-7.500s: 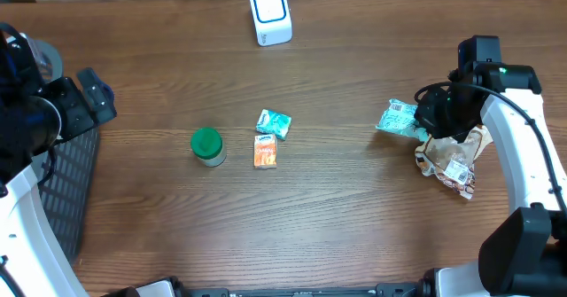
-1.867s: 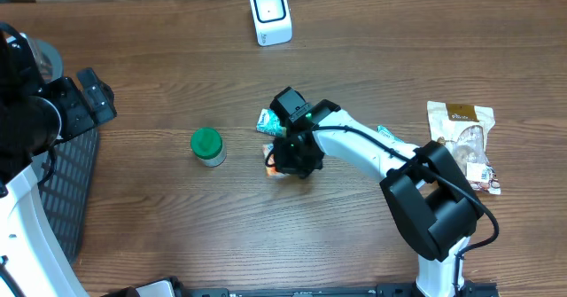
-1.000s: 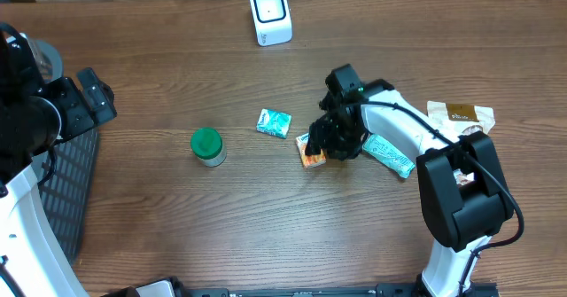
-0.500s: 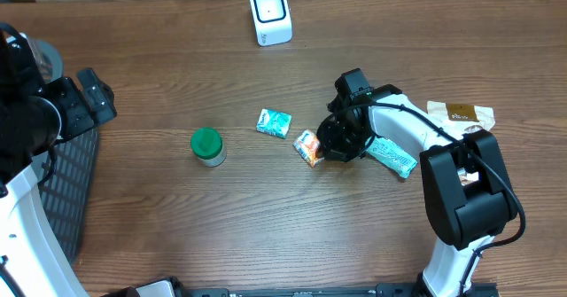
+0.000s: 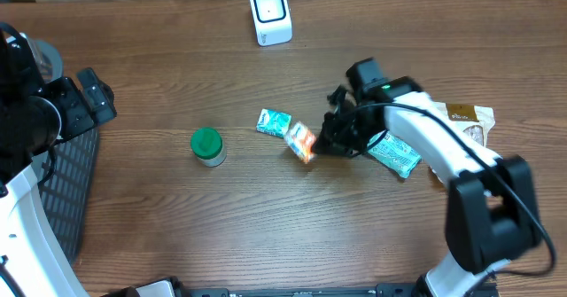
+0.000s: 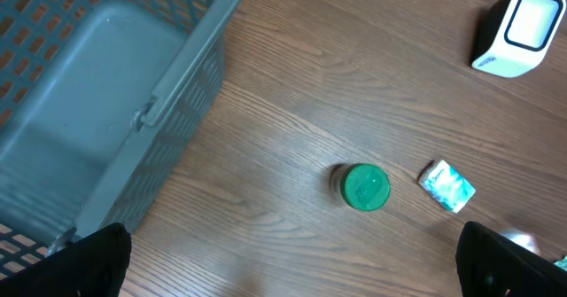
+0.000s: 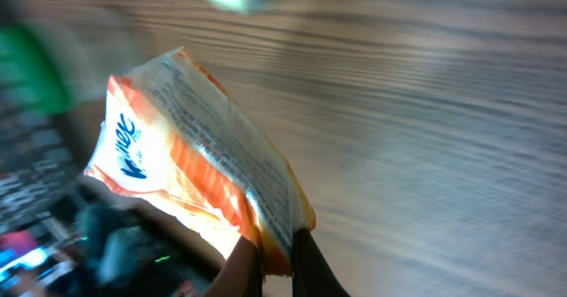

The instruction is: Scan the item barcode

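We find the right claw (image 7: 275, 263) closed, its two fingertips pinching one corner of the orange packet (image 7: 199, 182). The packet carries a short word in blue letters on a white patch and rows of fine print along one face. Motion blur in the right wrist view probably prevents a reliable reading of either. The wrapper is orange and white, glossy and crumpled.

In the overhead view the orange packet (image 5: 301, 143) hangs tilted from the right claw (image 5: 323, 143) above the bench (image 5: 266, 226). It sits just beside the small teal packet (image 5: 274, 122). Half a second earlier it lay flat on the bench, slightly further right.

A teal pouch (image 5: 394, 153) lies under the right arm, and a brown bag (image 5: 465, 115) lies beyond it. The scanner (image 5: 270, 13) stands at the far edge and the green-lidded jar (image 5: 207, 145) stands to the left.

The left claw (image 6: 291, 253) is spread fully wide and empty, beside the grey basket (image 6: 106, 111).
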Action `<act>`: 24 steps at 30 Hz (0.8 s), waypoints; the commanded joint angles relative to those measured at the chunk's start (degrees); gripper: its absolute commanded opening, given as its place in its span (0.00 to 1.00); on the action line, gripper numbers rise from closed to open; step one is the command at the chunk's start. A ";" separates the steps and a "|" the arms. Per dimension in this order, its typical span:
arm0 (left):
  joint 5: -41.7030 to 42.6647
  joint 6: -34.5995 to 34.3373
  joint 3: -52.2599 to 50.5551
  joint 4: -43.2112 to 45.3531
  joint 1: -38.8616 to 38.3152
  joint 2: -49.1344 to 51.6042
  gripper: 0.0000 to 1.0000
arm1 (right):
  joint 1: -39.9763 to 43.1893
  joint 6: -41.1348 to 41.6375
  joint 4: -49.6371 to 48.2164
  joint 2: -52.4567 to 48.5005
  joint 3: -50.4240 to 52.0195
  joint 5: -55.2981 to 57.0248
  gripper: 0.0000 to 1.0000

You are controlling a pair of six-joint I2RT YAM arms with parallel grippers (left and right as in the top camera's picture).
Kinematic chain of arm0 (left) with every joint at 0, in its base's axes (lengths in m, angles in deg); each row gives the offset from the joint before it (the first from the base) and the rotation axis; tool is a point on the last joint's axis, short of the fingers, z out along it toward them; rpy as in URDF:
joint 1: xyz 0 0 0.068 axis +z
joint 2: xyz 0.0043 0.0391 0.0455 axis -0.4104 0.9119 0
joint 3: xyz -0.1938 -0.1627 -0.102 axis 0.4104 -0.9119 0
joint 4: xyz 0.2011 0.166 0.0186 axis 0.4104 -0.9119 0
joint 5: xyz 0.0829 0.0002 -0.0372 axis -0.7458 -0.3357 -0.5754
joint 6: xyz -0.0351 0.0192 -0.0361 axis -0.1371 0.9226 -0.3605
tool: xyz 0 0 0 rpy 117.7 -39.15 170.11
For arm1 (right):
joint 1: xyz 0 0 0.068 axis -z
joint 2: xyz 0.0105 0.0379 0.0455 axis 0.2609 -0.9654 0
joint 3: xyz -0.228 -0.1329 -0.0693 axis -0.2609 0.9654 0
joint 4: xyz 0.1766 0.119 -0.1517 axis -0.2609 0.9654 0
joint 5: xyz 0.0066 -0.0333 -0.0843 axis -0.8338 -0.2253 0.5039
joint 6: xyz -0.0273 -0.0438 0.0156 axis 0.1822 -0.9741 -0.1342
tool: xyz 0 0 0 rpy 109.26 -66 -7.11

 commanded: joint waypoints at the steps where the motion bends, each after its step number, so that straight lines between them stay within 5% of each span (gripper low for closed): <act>1: 0.24 1.07 0.33 0.07 0.20 -0.17 1.00 | 4.20 -0.35 0.37 5.53 -2.36 -20.02 0.04; 7: 0.24 1.05 0.33 0.07 0.20 -0.15 1.00 | 8.87 2.29 -0.24 6.05 -2.36 -41.90 0.04; 18: 0.24 1.07 0.33 0.07 0.20 -0.13 1.00 | 10.47 20.33 -3.98 6.05 -2.36 -38.99 0.04; 24: 0.24 1.07 0.33 0.07 0.20 -0.13 1.00 | 10.47 21.92 -4.31 6.05 -2.36 -37.18 0.04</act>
